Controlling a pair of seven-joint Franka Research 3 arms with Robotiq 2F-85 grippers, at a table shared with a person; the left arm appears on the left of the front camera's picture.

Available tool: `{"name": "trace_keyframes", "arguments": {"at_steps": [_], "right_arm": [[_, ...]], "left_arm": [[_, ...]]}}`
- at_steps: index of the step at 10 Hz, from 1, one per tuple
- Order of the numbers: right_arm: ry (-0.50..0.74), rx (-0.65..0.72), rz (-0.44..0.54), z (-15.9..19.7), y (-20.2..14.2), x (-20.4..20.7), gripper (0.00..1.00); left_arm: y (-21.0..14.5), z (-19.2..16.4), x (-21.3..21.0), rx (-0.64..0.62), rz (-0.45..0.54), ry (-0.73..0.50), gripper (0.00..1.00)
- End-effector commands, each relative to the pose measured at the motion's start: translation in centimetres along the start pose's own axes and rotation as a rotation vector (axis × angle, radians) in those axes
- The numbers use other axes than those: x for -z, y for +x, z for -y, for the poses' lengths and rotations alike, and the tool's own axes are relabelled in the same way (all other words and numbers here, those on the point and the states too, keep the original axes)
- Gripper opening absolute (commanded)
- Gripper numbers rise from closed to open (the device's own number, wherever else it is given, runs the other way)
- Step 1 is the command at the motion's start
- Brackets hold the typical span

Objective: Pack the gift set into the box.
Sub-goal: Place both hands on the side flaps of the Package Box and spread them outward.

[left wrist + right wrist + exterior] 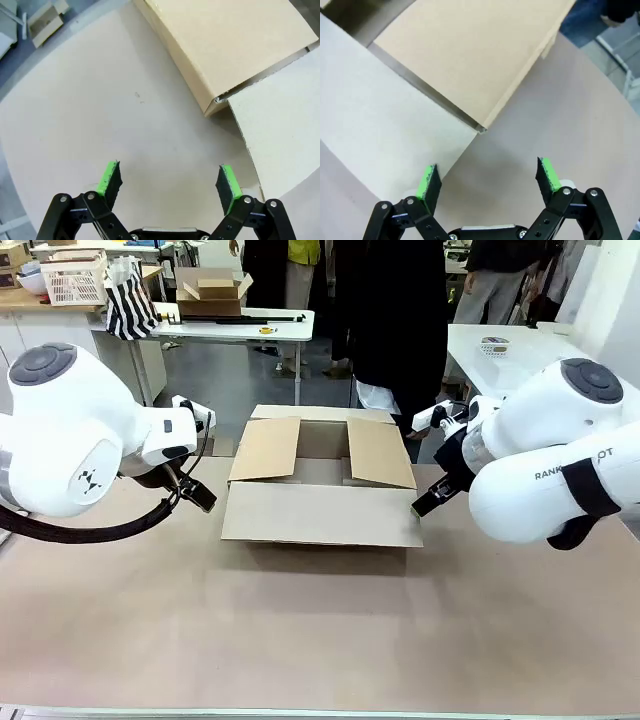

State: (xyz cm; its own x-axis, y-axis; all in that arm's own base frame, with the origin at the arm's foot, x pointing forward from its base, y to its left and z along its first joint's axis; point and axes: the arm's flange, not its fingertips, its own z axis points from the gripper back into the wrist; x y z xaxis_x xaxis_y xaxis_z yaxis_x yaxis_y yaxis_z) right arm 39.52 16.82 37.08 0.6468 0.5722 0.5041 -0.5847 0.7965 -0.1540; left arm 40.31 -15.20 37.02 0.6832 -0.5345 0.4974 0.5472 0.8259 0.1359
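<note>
The box (320,475) stands in the middle of the table, a large brown carton with its top flaps spread, the near flap lying flat toward me. The gift set is out of view. My left gripper (197,495) hovers just left of the box, open and empty; in the left wrist view its green pads (111,179) frame bare table beside the box corner (215,100). My right gripper (425,502) sits at the box's right front corner, open; in the right wrist view the gripper (489,182) is above the flap edge (480,127).
A person in dark clothes (395,320) stands behind the box at the far side. The table surface (320,630) is covered in brown paper. A second white table (240,325) farther back holds a small light-brown box (212,292) and a striped bag (130,305).
</note>
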Motion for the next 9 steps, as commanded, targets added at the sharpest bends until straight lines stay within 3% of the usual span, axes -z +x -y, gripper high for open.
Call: {"name": "trace_keyframes", "arguments": {"at_steps": [1,9], "right_arm": [[0.000,0.000,0.000,0.00,0.00,0.00,1.00],[0.000,0.000,0.000,0.00,0.00,0.00,1.00]], "left_arm": [[0.00,0.00,-0.01,0.000,0.000,0.000,1.00],[0.00,0.00,-0.01,0.000,0.000,0.000,1.00]]}}
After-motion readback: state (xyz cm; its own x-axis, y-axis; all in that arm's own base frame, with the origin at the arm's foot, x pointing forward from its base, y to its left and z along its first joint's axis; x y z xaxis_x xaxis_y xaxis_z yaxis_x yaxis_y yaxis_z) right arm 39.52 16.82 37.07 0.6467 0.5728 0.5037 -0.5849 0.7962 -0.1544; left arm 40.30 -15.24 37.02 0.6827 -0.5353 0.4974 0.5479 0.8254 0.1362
